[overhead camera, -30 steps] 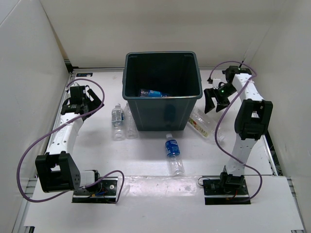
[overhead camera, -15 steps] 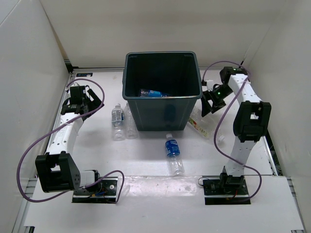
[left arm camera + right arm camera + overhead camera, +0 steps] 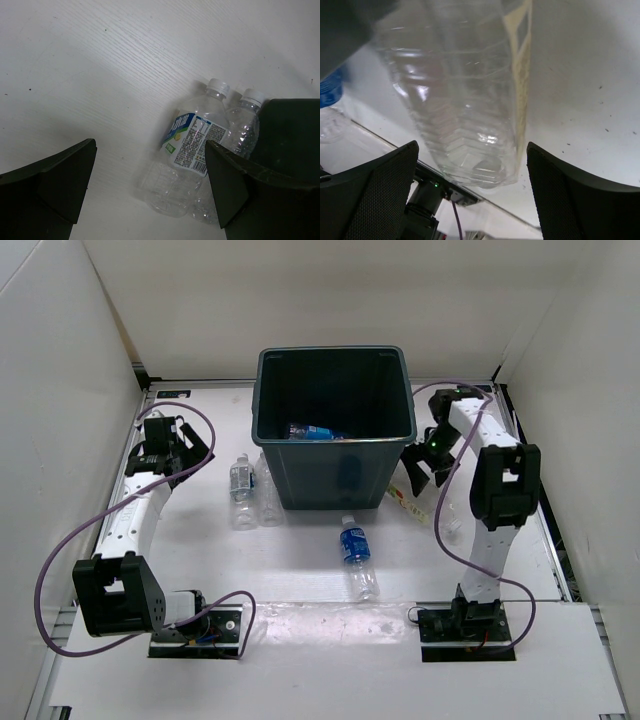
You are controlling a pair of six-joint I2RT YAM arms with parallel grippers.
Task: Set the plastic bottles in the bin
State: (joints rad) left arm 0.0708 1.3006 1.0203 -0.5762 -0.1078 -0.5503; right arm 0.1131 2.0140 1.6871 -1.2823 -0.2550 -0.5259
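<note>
The dark teal bin (image 3: 268, 390) stands mid-table with a blue-labelled bottle (image 3: 315, 430) inside. Two clear plastic bottles (image 3: 241, 480) lie side by side against its left wall; the left wrist view shows the labelled one (image 3: 192, 147) and its neighbour (image 3: 244, 127) next to the bin (image 3: 295, 125). My left gripper (image 3: 197, 450) (image 3: 150, 145) hangs open left of them. A blue-labelled bottle (image 3: 355, 558) lies in front of the bin. My right gripper (image 3: 420, 465) (image 3: 472, 145) is open over the yellowish-labelled bottle (image 3: 412, 498) (image 3: 465, 95), fingers over its middle, not touching.
White walls close in the table on the left, back and right. The right arm's purple cable (image 3: 445, 490) loops beside the yellowish-labelled bottle. Both arm bases (image 3: 195, 625) sit at the near edge.
My right gripper has swung left and down from the bin's right rim to the yellowish-labelled bottle. The left arm and all bottles have stayed put.
</note>
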